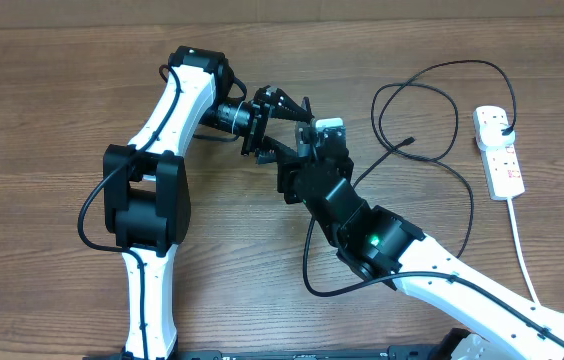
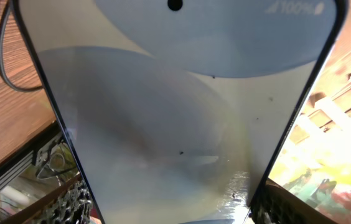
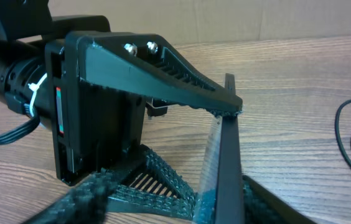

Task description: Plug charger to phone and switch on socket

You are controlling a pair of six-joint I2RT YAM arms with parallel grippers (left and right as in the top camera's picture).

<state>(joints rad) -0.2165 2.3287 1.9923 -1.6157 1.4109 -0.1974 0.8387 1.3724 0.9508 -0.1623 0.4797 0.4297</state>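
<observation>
From overhead, we see the left gripper [image 1: 297, 122] and the right gripper [image 1: 320, 142] meeting at mid-table, with the phone [image 1: 330, 125] raised between them; only a pale sliver of it shows. The charger cable [image 1: 432, 85] loops on the table [image 1: 42, 120] to the right of them, its connector tip [image 1: 409, 141] lying free and apart from both grippers. The power strip [image 1: 499, 150] sits at the far right, with the black plug [image 1: 503, 122] apparently seated in its far end.

From the left wrist, the phone's lit screen fills the frame. Dark fingers [image 2: 70, 202] press at its lower edges, so we judge the left gripper to be clamped on it.

From the right wrist, we see the phone edge-on and upright, with the left gripper's ribbed finger bearing on its top. The right gripper's own fingers flank the lower part closely, but we cannot tell whether they grip it or merely bracket it.

We judge the step to be handing the phone from the left gripper to the right. To do it well, we should keep one firm hold that leaves the charging port exposed. We should then free the other gripper to pick up the connector near its tip and line it up squarely before pushing.
</observation>
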